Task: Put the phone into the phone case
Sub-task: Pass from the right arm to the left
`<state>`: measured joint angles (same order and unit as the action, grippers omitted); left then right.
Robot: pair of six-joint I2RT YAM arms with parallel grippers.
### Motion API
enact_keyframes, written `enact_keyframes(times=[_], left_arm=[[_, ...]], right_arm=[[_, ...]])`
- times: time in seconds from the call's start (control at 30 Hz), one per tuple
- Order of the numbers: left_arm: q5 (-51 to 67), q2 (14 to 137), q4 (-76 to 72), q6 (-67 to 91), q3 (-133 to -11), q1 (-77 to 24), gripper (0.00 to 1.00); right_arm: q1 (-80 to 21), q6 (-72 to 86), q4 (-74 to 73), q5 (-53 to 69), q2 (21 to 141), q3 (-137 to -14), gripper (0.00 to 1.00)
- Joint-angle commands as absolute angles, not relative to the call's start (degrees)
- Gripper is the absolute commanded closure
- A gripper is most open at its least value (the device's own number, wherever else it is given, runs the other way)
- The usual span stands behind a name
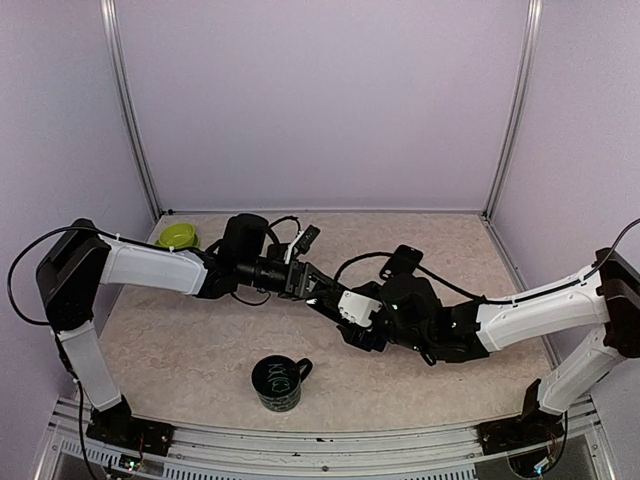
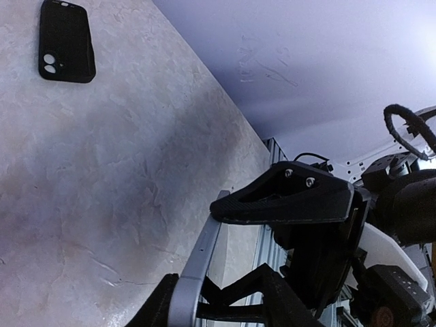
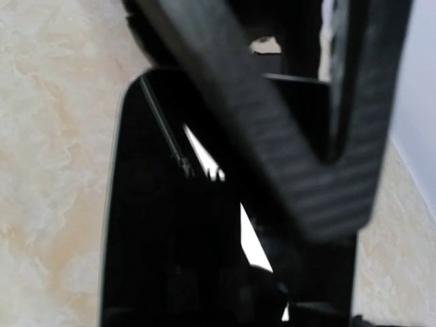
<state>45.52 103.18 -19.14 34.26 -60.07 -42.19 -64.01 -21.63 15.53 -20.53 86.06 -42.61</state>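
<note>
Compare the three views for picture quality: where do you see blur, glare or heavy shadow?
Top external view: even, soft light, everything sharp. Left wrist view: the phone case is crisp, but a broad shadow darkens the table. Right wrist view: a finger near the lens is blurred, and white reflections streak the glossy phone.
</note>
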Motion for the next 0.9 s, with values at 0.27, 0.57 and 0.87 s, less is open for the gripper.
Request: enact_keyframes(times=[0.27,0.57,0.87], left_arm=[[47.02,103.89,-18.77,32.61,-61.02,-42.95,0.81],[47.24,104.57,-18.81,32.54,-61.17,-43.06,1.00],[43.40,102.09,-23.33,34.21,-57.83,-41.14,1.00]], right_arm=[[-64.78,-22.92,19.98,-22.21,86.22,-45.09,0.42],[-64.78,-23.53,20.39,-22.97,85.97,-45.09,0.41],[-64.75,-23.29,21.03,-26.56,84.64,-44.02,0.10]])
